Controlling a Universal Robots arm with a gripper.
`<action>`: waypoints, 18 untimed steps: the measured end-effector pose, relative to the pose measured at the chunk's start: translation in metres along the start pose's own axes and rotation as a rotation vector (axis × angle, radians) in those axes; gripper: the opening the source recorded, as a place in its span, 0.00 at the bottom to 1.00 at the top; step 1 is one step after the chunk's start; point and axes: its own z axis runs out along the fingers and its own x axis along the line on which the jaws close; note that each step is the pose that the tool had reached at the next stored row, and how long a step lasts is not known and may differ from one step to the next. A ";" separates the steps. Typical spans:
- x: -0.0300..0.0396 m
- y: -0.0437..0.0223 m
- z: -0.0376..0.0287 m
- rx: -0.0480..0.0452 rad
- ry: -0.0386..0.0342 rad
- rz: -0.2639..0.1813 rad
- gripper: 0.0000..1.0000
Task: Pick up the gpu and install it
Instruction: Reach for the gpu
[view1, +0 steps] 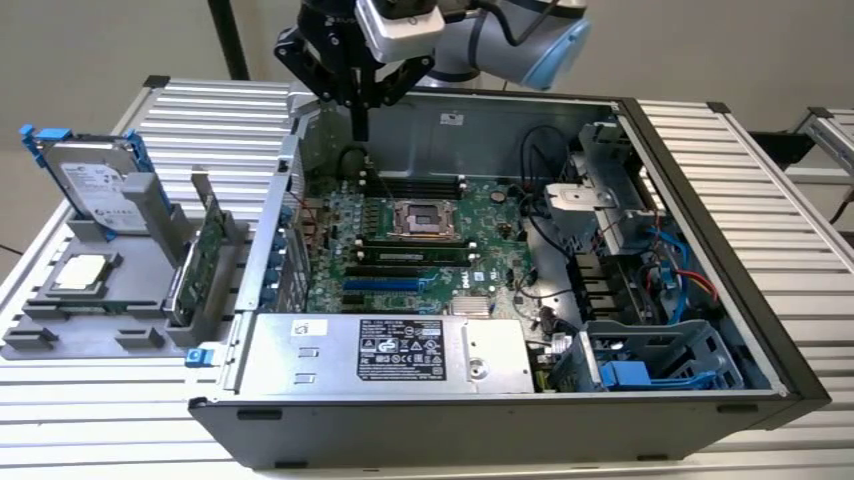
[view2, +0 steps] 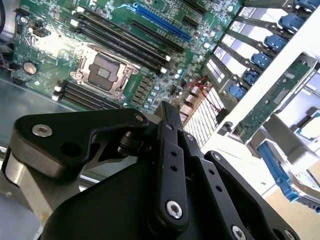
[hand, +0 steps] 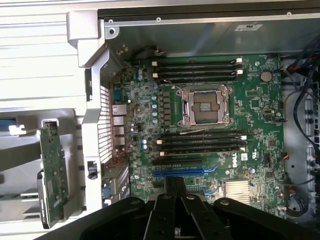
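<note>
Going from the exterior view's left: there's a grey rack (view1: 54, 340) sitting on the ribbed metal table (view1: 200, 110) near its left edge. A hard drive (view1: 91, 180) with blue clips stands up at the rack's far corner, and a small silver chip (view1: 83, 272) lies flat in front of it. The gpu (view1: 200, 265) is parked on edge in the rack's slot along the side closest to the PC case (view1: 467, 420), just beside the case wall and not touching anything else that I can see. So it hasn't been picked up yet.

Moving right, the gripper (view1: 360, 132) hangs over the far-left corner of the open case, above the motherboard (view1: 414, 240), well apart from the card. Its fingers look pressed together with nothing between them; both wrist views show the same.

The board has an empty CPU socket (view1: 424, 218) and a blue expansion slot (view1: 387, 285) nearer the power supply (view1: 387, 350), with cables and a drive cage (view1: 654, 355) off to the right.

My read is that we're at the very start, in the approach before the grab. For the pick itself, I'd say the fingers need to spread and the arm has to get out over the rack, lined up with the card's top edge. That gap between the rack post and the case wall looks tight.
</note>
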 end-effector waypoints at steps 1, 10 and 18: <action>0.0005 0.0000 0.0000 0.0000 0.0000 0.000 0.00; 0.0041 -0.0003 -0.0001 0.0000 0.0000 0.000 0.00; 0.0079 -0.0006 -0.0002 0.0000 -0.0002 0.000 0.00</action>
